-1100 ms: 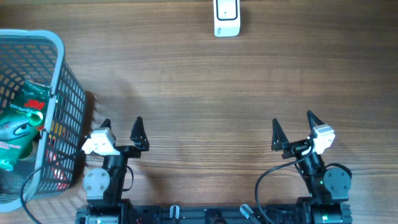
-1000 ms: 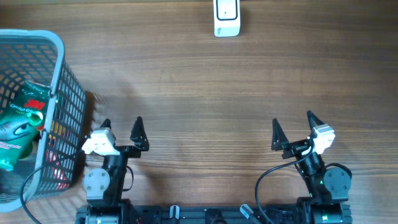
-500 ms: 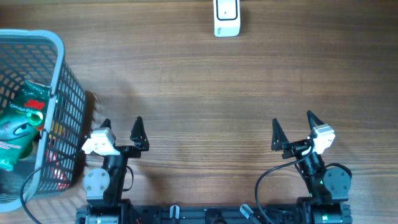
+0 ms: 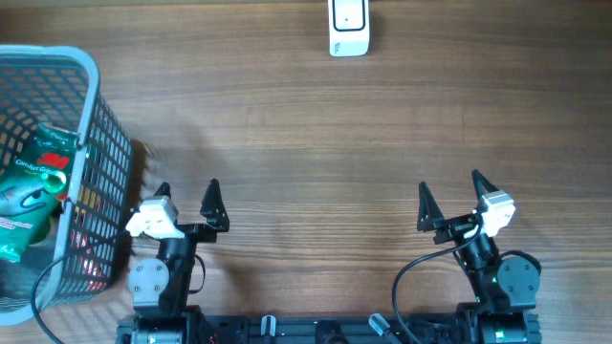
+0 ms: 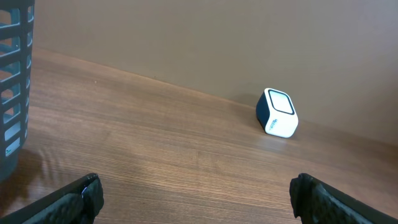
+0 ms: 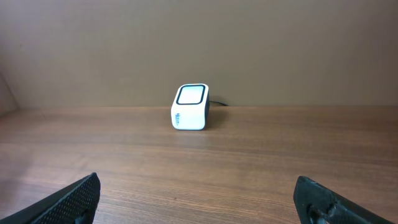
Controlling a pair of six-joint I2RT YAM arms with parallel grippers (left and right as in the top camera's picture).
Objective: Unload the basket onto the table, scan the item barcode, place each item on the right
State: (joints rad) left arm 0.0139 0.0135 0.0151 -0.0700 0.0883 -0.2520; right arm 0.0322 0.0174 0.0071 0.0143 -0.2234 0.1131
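A green packaged item [image 4: 33,186] lies inside the grey mesh basket [image 4: 91,67] at the left edge of the table. A small white barcode scanner [image 4: 348,27] stands at the far middle of the table; it also shows in the left wrist view as the scanner [image 5: 278,112] and in the right wrist view as the scanner [image 6: 190,107]. My left gripper [image 4: 186,198] hovers above the table near the front edge, open and empty, just right of the basket. My right gripper [image 4: 449,194] sits at the front right, open with nothing between its fingers. No barcode is visible.
The basket's wall [image 5: 13,87] rises at the left edge of the left wrist view. Bare wooden tabletop [image 4: 316,143] stretches between both grippers and the scanner. A brown wall stands behind the scanner.
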